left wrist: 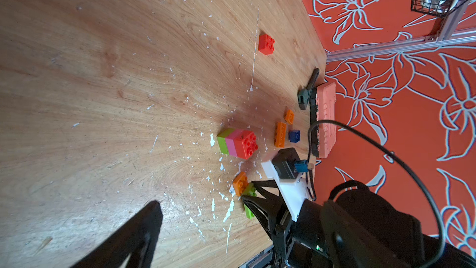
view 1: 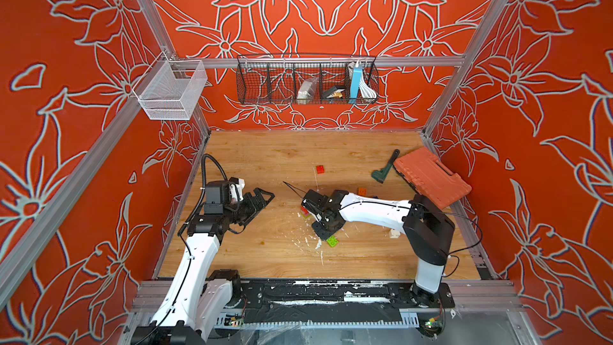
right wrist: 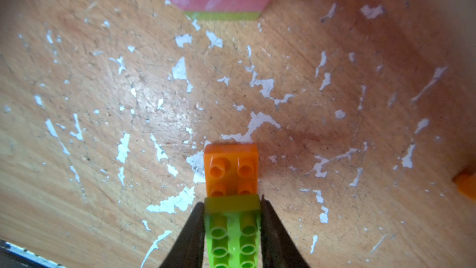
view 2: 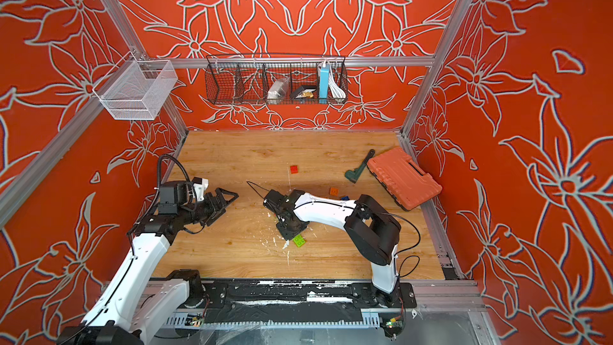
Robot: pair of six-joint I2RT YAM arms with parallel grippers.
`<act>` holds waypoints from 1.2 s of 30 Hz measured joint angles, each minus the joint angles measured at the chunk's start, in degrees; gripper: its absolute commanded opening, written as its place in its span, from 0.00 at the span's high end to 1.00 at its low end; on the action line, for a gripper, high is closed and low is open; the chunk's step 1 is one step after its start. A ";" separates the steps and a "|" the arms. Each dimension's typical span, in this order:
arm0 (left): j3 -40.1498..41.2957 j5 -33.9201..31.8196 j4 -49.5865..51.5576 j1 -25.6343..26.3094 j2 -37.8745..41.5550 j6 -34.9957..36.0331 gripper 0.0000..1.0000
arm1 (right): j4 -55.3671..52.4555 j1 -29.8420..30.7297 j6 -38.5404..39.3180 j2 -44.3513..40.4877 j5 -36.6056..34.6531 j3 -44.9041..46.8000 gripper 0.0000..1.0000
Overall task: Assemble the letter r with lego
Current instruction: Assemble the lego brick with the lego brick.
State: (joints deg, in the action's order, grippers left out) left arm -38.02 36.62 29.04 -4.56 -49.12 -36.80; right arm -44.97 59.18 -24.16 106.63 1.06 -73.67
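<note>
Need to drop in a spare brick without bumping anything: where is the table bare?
Bare: the far strip between the back wall and the lone red brick; the near strip by the base rail. Crowded: around the right gripper, shut on a lime brick beside the stack, and toward the case.

No legible text, label, brand, number or sign in any view. Studs of the orange lego brick (right wrist: pixel 231 168) and the lime green lego brick (right wrist: pixel 233 235) bear no readable mark. Relief on the orange case (view 1: pixel 428 174) and the items in the wire basket (view 1: pixel 255 84) are too small to read.
</note>
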 measured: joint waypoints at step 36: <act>0.00 0.81 0.00 0.00 2.19 1.70 0.02 | 4.57 3.10 8.20 0.13 -2.21 3.39 1.00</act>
State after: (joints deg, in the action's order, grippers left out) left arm -38.02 37.43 29.04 -4.56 -46.94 -35.09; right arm -40.40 62.28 -15.97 106.76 -1.15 -70.28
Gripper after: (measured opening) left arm 0.984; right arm 0.342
